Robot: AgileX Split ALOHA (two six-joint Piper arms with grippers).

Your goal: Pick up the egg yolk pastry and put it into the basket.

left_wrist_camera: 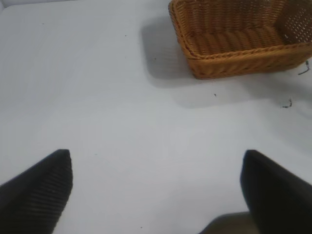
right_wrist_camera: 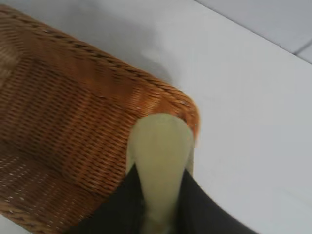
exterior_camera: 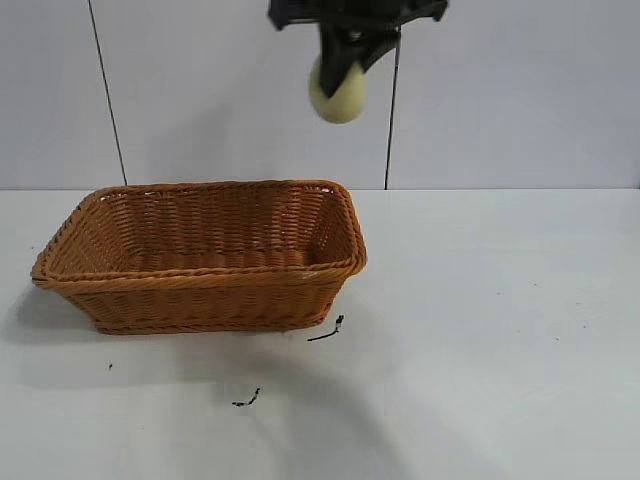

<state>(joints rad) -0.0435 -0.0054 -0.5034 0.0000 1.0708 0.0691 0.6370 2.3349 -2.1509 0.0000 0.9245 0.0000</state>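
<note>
My right gripper (exterior_camera: pixel 345 62) hangs high above the table and is shut on the egg yolk pastry (exterior_camera: pixel 338 92), a pale yellow-cream lump. It is held above the right end of the orange-brown wicker basket (exterior_camera: pixel 200 255). In the right wrist view the pastry (right_wrist_camera: pixel 161 161) sits pinched between the two dark fingers, over the basket's corner rim (right_wrist_camera: pixel 165 95). My left gripper (left_wrist_camera: pixel 156 187) is open and empty over bare table, away from the basket (left_wrist_camera: pixel 234 39); it does not show in the exterior view.
The white table (exterior_camera: pixel 500 330) carries two small black scraps in front of the basket, one (exterior_camera: pixel 328 330) near its right front corner and one (exterior_camera: pixel 247 399) closer to the front. A pale wall stands behind.
</note>
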